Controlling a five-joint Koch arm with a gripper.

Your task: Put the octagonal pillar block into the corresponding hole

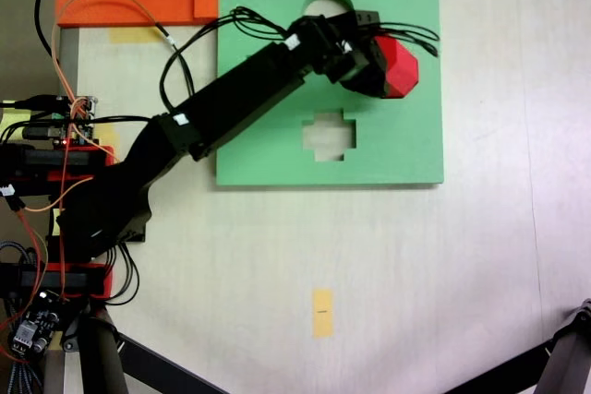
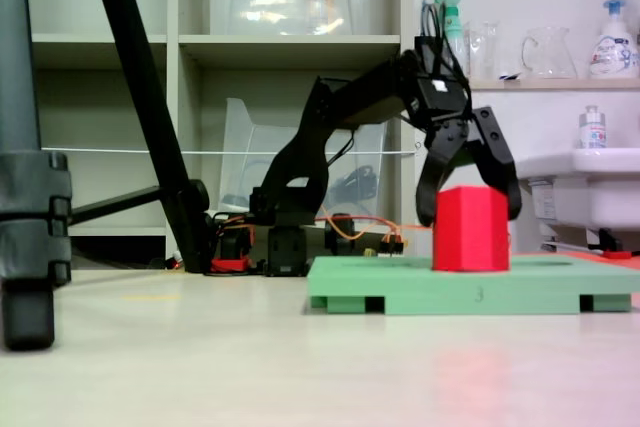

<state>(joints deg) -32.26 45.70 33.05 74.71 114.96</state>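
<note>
Looking at progress: red octagonal pillar block stands upright on the green foam board, bottom at board level, so it's not sunk in yet I'd say.
Gripper: jaws spread, straddling the block, maybe touching, can't tell.
Hole: the corresponding hole's hidden under the block, I guess.
Other cutouts: round cutout, cross-shaped cutout.
Materials: matte foam.

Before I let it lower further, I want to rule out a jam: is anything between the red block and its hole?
Nothing visible stands in the way. The red block sits low at the green board with the tool straddling it. The hole itself is hidden under the block, so I cannot tell whether its edges line up.
</note>
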